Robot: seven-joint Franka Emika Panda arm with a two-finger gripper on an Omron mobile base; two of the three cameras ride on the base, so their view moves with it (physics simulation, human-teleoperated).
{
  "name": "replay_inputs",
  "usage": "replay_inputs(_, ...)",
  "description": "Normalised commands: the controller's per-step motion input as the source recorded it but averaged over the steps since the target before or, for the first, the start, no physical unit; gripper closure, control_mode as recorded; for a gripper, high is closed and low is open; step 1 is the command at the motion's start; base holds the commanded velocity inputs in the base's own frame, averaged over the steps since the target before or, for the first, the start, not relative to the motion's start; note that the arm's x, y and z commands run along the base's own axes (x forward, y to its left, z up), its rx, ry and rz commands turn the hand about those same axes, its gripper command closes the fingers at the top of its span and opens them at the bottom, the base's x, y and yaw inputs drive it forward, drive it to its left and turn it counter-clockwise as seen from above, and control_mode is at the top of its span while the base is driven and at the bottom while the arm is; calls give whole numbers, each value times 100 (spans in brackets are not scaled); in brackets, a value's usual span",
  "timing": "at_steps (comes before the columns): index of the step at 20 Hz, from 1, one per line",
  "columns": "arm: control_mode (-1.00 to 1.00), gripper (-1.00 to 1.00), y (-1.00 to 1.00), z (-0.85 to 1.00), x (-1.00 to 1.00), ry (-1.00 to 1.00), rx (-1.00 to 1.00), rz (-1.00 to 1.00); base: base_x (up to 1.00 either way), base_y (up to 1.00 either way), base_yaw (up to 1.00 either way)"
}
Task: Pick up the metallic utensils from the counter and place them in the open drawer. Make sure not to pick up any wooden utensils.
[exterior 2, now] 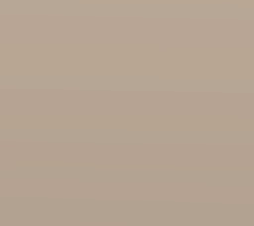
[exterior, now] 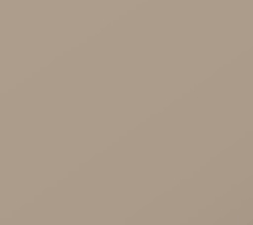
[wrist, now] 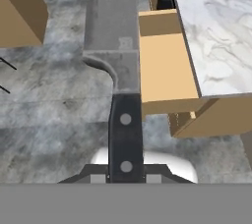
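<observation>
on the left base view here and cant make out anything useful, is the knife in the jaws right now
observer: yes, in the hand view the jaws are shut on the black handle of the knife, blade pointing away from the hand
operator: is the drawer open
observer: yes, the open drawer is pulled out below the edge of the marble counter
operator: knife over it?
observer: not by that view, the blade lies beside the drawer, with grey floor behind it
</observation>
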Motion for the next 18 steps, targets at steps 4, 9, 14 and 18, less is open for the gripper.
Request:
replay_inputs(4,-100,100,-2,-37,24,5,5,0,0,0,0)
replay_inputs(9,-100,100,0,-78,76,2,10,0,0,0,0)
replay_inputs(14,-100,100,-2,-79,95,0,0,5,0,0,0)
replay_inputs(18,-100,100,0,-76,84,-3,-12,11,0,0,0)
